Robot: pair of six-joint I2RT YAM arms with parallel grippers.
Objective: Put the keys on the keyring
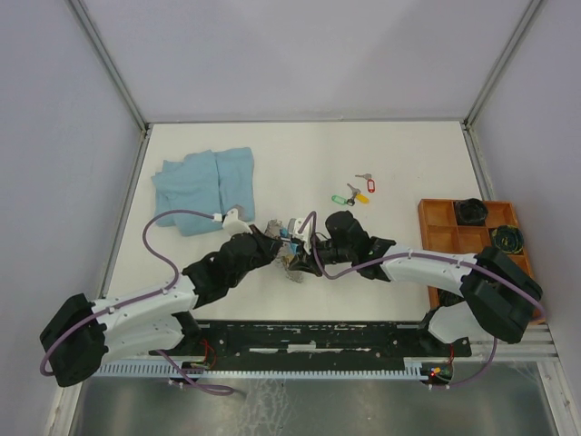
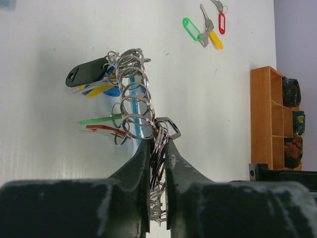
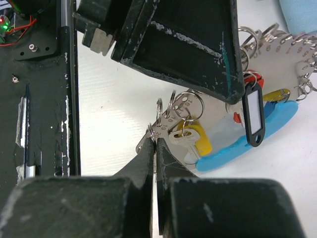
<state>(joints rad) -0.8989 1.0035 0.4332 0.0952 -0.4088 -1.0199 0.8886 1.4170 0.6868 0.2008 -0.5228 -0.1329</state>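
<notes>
The keyring is a silver metal plate [image 3: 277, 54] with numbered holes, each carrying a split ring [image 2: 133, 91]; it is held between both grippers [image 1: 290, 250]. My left gripper [image 2: 157, 141] is shut on the plate's edge, among the rings. My right gripper [image 3: 155, 140] is shut on a small ring at the plate's lower corner. A key with a yellow tag [image 3: 195, 140] and a black tag [image 3: 254, 114] hang from the rings. Three loose keys lie on the table beyond: green tag [image 1: 339, 200], yellow tag [image 1: 361, 196], red tag [image 1: 369, 184].
A crumpled blue cloth [image 1: 204, 186] lies at the back left. An orange compartment tray [image 1: 425, 222] with dark items stands at the right edge. The arms' black base plate [image 3: 39, 99] runs along the near table edge.
</notes>
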